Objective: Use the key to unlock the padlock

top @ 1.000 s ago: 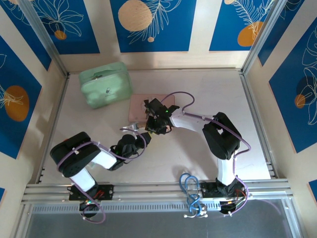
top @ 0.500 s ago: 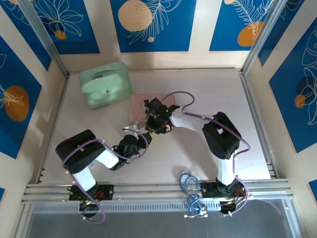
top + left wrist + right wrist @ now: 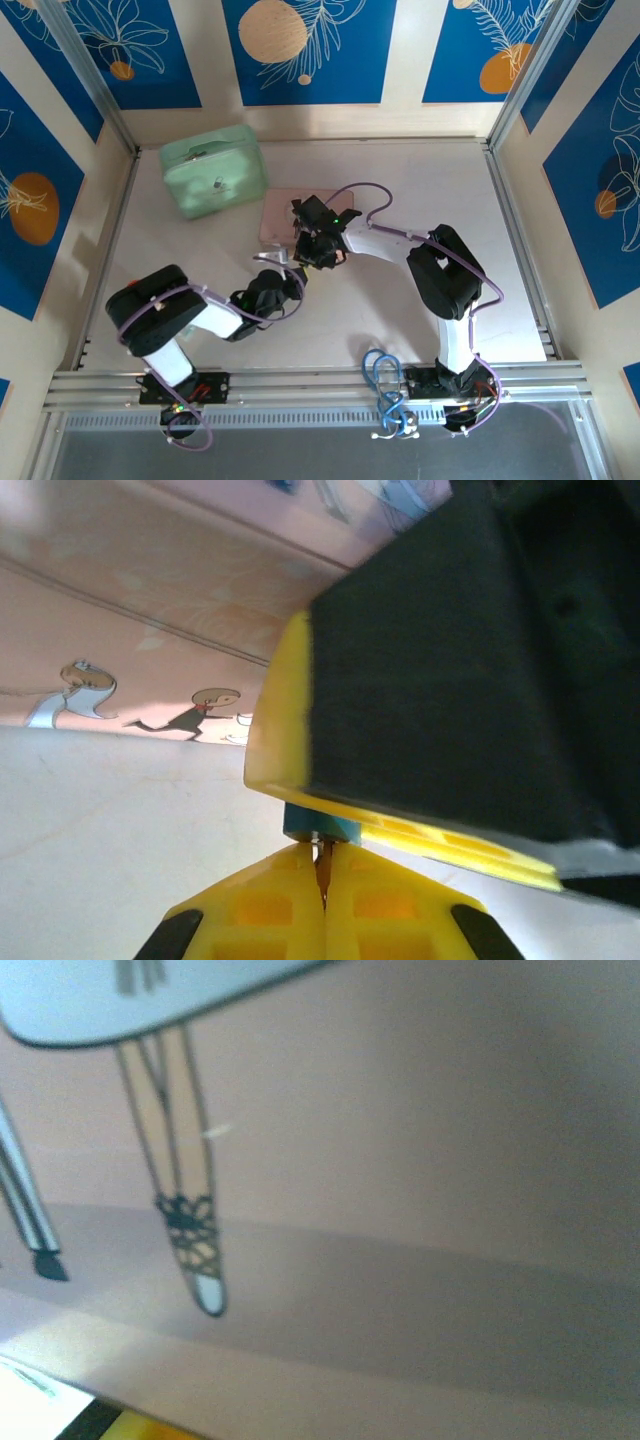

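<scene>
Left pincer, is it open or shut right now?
Shut on the key: in the left wrist view, the left pincer has its yellow fingers pressed together around it, tip at the blue padlock.

A pale, whitish table (image 3: pixel 400 320) fills the floor of a small boxed-in cell. Light wooden walls rise at its far edge (image 3: pixel 400 120), left edge (image 3: pixel 100 210) and right edge (image 3: pixel 520 190). They carry deep blue panels (image 3: pixel 330 60) painted with white leafy line drawings and orange and tan discs (image 3: pixel 272 30). Slanted aluminium posts stand at the far left corner (image 3: pixel 90 75) and the far right corner (image 3: pixel 535 65). Ribbed aluminium rails (image 3: pixel 320 385) run along the near edge, with a grey strip (image 3: pixel 300 450) below them. The light is bright and even, and shadows on the table are soft.
</scene>
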`<state>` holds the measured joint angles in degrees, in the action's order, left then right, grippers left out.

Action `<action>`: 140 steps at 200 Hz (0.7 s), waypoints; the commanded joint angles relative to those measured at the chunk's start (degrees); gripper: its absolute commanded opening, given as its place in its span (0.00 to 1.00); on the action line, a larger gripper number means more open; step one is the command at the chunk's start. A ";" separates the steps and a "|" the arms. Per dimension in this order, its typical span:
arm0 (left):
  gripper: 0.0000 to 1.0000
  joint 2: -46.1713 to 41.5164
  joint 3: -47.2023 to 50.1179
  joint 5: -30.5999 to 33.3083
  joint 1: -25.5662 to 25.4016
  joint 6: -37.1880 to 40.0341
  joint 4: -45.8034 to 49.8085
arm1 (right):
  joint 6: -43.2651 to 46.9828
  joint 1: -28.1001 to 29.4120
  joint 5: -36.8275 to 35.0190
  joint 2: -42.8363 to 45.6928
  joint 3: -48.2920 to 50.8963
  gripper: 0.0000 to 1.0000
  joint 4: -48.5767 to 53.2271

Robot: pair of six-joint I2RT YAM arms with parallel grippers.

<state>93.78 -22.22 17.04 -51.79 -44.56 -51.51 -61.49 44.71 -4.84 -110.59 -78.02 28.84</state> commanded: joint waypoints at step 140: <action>0.00 16.24 -27.77 36.49 -25.28 66.15 19.67 | -2.08 -0.94 14.86 -0.28 -0.29 0.00 7.77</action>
<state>109.10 -48.38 62.24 -71.37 10.90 -19.64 -58.96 41.25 -4.03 -110.15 -80.42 40.38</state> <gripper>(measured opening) 0.050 0.241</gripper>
